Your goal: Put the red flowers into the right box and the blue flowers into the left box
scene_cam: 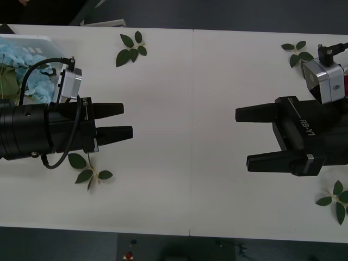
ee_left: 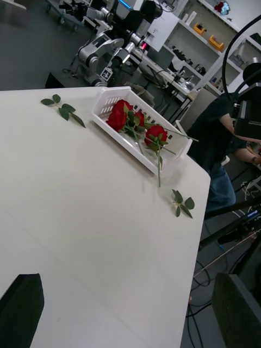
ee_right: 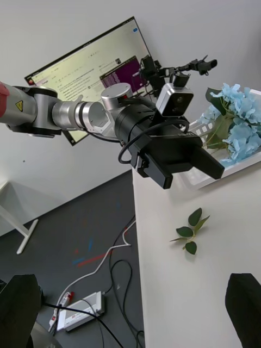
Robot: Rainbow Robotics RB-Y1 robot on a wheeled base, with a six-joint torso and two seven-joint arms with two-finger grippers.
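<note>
The blue flowers (scene_cam: 24, 73) lie in the left box (scene_cam: 32, 38) at the table's far left corner; the right wrist view shows the blue flowers (ee_right: 236, 117) as fluffy pale heads in the left box (ee_right: 217, 176). Four red flowers (ee_left: 133, 122) lie in the right box (ee_left: 106, 103), seen in the left wrist view. My left gripper (scene_cam: 128, 120) hovers over the table's left half, open and holding nothing, just beside the left box. My right gripper (scene_cam: 242, 138) hovers over the right half, open and holding nothing. The two grippers point at each other.
Loose green leaf sprigs lie on the white table: one at the back (scene_cam: 132, 48), one under the left arm (scene_cam: 89, 169), one at the back right (scene_cam: 298, 51), one at the front right (scene_cam: 336, 201). The wide middle strip between the grippers is bare tabletop.
</note>
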